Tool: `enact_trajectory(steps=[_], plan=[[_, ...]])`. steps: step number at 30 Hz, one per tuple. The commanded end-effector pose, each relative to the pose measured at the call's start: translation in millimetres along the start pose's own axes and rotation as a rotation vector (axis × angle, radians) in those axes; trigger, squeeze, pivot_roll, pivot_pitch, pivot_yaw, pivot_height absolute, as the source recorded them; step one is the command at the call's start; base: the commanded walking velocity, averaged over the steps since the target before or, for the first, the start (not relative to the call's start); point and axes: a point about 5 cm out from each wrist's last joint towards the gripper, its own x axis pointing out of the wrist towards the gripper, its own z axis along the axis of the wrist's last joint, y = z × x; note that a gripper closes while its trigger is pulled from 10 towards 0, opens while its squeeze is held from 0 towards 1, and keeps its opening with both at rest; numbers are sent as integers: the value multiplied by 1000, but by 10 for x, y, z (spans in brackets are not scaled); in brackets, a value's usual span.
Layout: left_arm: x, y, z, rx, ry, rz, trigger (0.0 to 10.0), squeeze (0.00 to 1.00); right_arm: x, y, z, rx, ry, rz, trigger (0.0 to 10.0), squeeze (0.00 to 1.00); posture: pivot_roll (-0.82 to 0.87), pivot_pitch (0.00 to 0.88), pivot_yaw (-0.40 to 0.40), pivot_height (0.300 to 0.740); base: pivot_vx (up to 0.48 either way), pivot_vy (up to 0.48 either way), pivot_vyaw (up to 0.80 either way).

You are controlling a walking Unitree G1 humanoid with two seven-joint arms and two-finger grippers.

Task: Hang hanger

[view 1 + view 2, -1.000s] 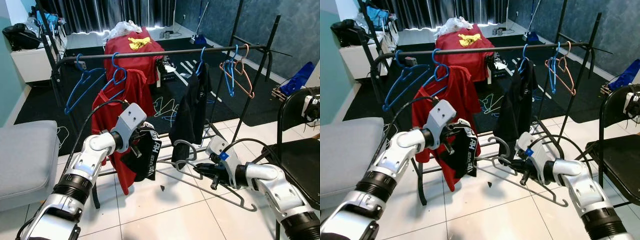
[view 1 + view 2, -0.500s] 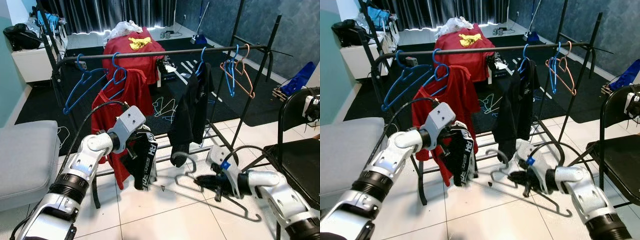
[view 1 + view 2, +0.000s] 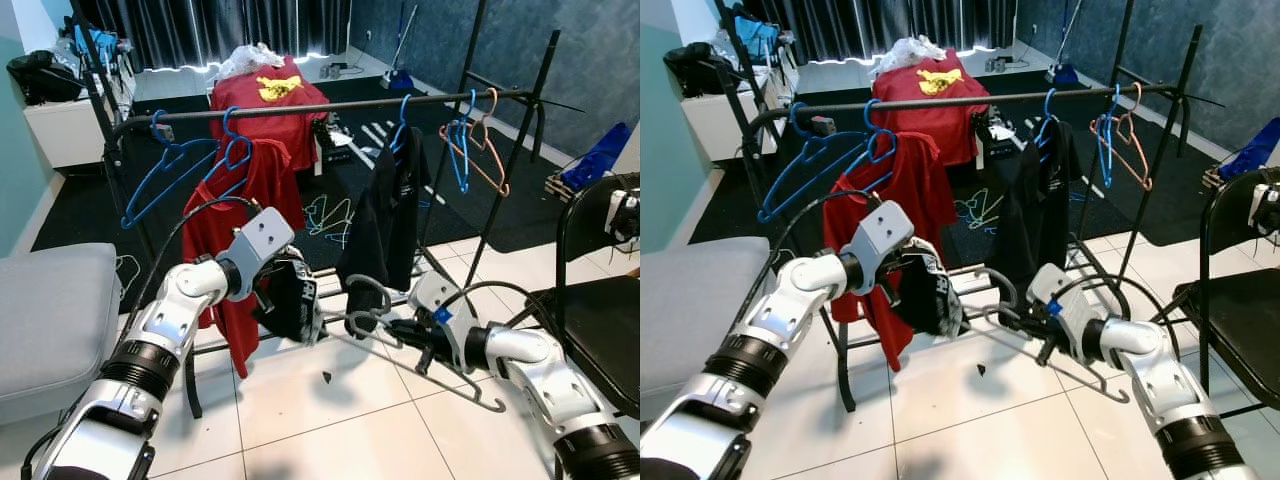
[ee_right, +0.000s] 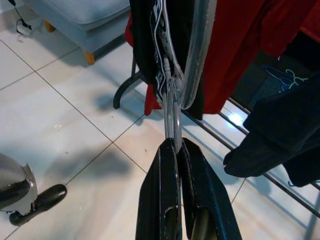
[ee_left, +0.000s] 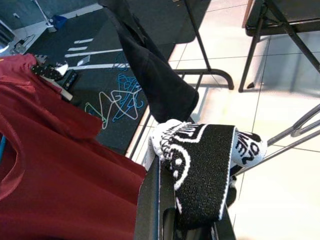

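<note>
A grey wire hanger (image 3: 362, 302) is held low in front of the clothes rail (image 3: 320, 105), its hook up and its lower bar (image 3: 455, 385) slanting toward the floor. My right gripper (image 3: 402, 331) is shut on the hanger's wire (image 4: 172, 120), fingers (image 4: 159, 200) pinched together. A black garment with white lettering (image 3: 292, 298) hangs bunched at the hanger's left end. My left gripper (image 3: 272, 296) is shut on this garment (image 5: 202, 167), its finger (image 5: 150, 205) pressed against the cloth. Both grippers are well below the rail.
On the rail hang blue hangers (image 3: 160, 170), a red shirt (image 3: 245, 195), a black shirt (image 3: 385, 215) and an orange hanger (image 3: 482, 150). A grey seat (image 3: 50, 310) is at the left, a black chair (image 3: 600, 310) at the right. Loose hangers (image 3: 325, 215) lie on the dark carpet behind.
My right gripper kept hold of the hanger. The black garment bunched up and stayed in my left gripper.
</note>
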Motion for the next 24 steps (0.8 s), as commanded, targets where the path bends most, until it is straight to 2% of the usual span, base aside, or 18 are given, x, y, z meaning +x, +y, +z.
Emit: enact_trajectory(steps=[1,10,13,17,19,21,22,24], plan=[[-7,-48,-18,0,4,-22,10000,0,-9,-17,40,8,-28,15,10000,0,-92,0,28,740,0,0,0],[27,-74,10,1,-6,-28,10000,0,10,38,30,-3,-39,60,10000,0,-95,0,28,740,0,0,0],[48,-100,43,-6,-18,-36,10000,0,57,14,8,-13,-27,32,10000,0,-94,0,28,740,0,0,0],[54,-141,51,-17,-23,-47,10000,0,122,32,-44,-110,36,29,10000,0,-92,0,33,740,0,0,0],[54,-141,51,-17,-23,-47,10000,0,122,32,-44,-110,36,29,10000,0,-92,0,33,740,0,0,0],[56,-169,36,-27,-20,-46,10000,0,185,48,-46,-187,47,5,10000,0,-89,0,32,740,0,0,0],[56,-169,36,-27,-20,-46,10000,0,185,48,-46,-187,47,5,10000,0,-89,0,32,740,0,0,0],[60,-181,26,-37,-15,-38,10000,0,230,90,-59,-342,90,12,10000,0,-90,0,30,740,0,0,0]])
